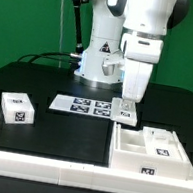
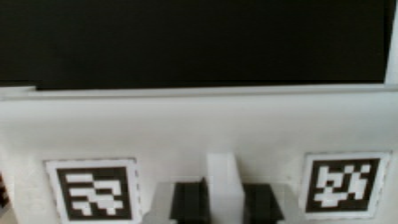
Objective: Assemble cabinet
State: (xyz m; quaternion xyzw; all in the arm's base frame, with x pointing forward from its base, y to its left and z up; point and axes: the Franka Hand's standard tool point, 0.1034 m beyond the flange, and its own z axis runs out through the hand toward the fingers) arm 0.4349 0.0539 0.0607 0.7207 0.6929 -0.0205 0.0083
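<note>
One rail (image 1: 43,165), one cabinet (image 1: 136,151), one block (image 1: 18,110)

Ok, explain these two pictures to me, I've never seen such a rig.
The white machine is a robot arm standing on a black table. One picture comes from a camera off the arm; the blurry one from a camera on its wrist. On the table lie the cabinet, a small white block, the flat marker board and a low white rail along the front. The tool is lowered at the cabinet's edge, its two dark fingers either side of the thin handle of a white panel. Whether they clamp it, I cannot tell.
</note>
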